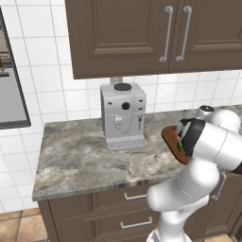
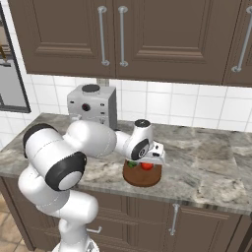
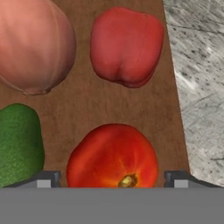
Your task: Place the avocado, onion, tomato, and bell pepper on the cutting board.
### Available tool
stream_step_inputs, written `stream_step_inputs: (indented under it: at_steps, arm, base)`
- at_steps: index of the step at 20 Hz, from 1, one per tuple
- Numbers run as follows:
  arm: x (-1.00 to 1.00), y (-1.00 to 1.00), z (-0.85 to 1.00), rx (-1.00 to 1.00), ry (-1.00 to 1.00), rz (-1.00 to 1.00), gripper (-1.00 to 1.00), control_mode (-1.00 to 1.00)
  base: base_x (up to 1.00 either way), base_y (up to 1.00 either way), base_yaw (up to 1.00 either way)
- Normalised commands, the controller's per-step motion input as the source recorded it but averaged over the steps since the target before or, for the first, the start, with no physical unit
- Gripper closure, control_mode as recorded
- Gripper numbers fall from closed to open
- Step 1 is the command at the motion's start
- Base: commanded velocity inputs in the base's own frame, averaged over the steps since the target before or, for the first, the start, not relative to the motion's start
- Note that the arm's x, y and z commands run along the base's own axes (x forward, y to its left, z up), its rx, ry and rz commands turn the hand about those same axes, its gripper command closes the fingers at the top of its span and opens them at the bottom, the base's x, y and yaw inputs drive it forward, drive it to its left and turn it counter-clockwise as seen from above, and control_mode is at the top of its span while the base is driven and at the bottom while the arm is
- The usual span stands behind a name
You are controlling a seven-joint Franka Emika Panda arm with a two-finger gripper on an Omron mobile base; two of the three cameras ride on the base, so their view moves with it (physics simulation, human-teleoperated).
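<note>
You were at the last step: in the hand view the gripper (image 3: 113,178) stood released, its jaws wide on either side of the tomato (image 3: 113,156) and not touching it, and the tomato lay on the cutting board (image 3: 94,105) at 6 o'clock, with the bell pepper (image 3: 126,46) at 12 o'clock, the onion (image 3: 33,46) at 10 o'clock and the avocado (image 3: 18,144) at 8 o'clock. All four seemed placed, so I judged your next move needed only a straight retreat upward, without pushing the tomato. No brand, label or writing could be read, not even on the coffee machine (image 1: 123,116).
</note>
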Motion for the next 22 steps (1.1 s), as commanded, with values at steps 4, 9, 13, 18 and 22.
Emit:
stream_step_inputs:
  at_steps: [4,9,13,18,22]
  arm:
    - [0.00,0.00,0.00,0.00,0.00,0.00,-1.00,-1.00]
    - [0.00,0.00,0.00,0.00,0.00,0.00,-1.00,-1.00]
    - [-0.08,0.00,0.20,0.00,-0.02,0.00,-1.00,-1.00]
    - [-0.27,0.00,0.36,0.00,-0.05,0.00,-1.00,-1.00]
    - [-0.37,0.06,0.37,0.00,-0.09,0.00,-1.00,-1.00]
  base:
    - [0.00,0.00,0.00]
    - [0.00,0.00,0.00]
    - [0.00,0.00,0.00]
    - [0.00,0.00,0.00]
    - [0.00,0.00,0.00]
